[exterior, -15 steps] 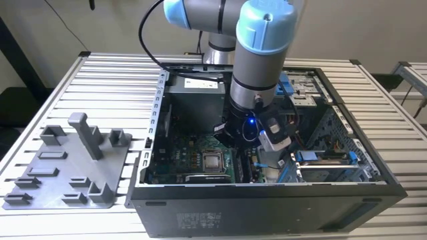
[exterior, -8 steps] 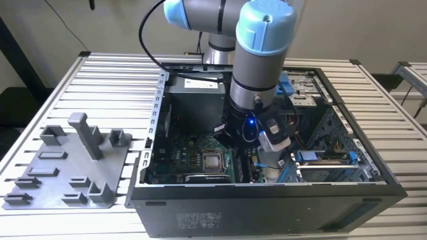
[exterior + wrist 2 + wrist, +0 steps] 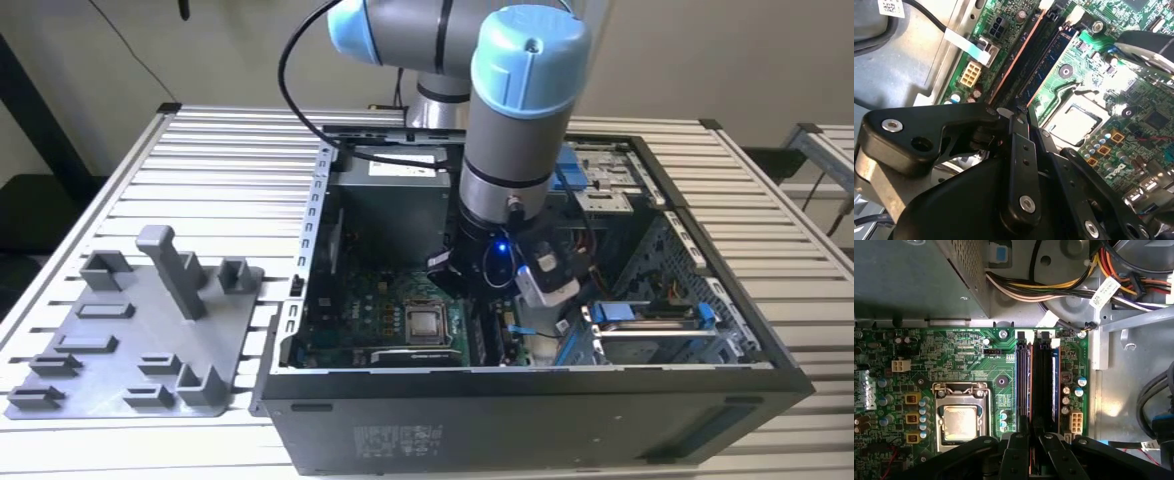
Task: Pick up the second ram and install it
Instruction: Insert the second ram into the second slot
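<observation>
Second ram (image 3: 1024, 385), a slim dark memory stick with a blue-grey label face (image 3: 1049, 65), stands on edge in a slot of the green motherboard (image 3: 954, 347), running straight ahead from the tool. The black two-finger gripper (image 3: 1033, 437) has its fingers (image 3: 1016, 450) drawn in to a narrow slit, and they pinch the stick's near end. In the second wrist view the gripper (image 3: 1021, 112) meets the stick just where its top edge ends.

A matching memory stick (image 3: 1055, 385) sits in the neighbouring slot just to one side of the tool, on edge, parallel and apart from the gripped one. On the tool's other side, near the fingers, lies the square silver processor (image 3: 960, 422) in its metal socket frame. A small white connector block (image 3: 1074, 421) sits beside the matching stick, on its side away from the tool.

In the exterior view the grey arm with pale blue joint caps (image 3: 514, 130) drops near-vertically, wrist down, into the open black computer case (image 3: 534, 400), which lies on its side on a slatted white table (image 3: 227, 170). A grey plastic holder tray with upright posts (image 3: 134, 340) rests on that table well apart from the tool, outside the case on the exterior view's left.
</observation>
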`<act>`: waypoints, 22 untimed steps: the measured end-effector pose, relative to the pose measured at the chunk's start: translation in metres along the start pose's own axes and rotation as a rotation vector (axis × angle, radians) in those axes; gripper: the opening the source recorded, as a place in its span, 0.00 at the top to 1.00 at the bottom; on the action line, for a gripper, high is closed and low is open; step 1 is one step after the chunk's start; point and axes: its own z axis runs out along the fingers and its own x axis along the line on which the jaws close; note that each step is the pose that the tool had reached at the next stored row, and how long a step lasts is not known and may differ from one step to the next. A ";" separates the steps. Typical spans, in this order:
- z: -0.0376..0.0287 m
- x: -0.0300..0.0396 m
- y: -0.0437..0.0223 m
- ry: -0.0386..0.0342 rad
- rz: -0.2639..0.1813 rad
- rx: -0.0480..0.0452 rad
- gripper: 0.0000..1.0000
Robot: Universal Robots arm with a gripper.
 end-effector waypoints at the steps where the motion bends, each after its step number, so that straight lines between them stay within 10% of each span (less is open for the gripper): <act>1: 0.0008 0.0000 0.0000 0.0000 0.000 0.0000 0.86; 22: 0.0042 0.0001 -0.0001 0.0000 0.000 0.0001 0.86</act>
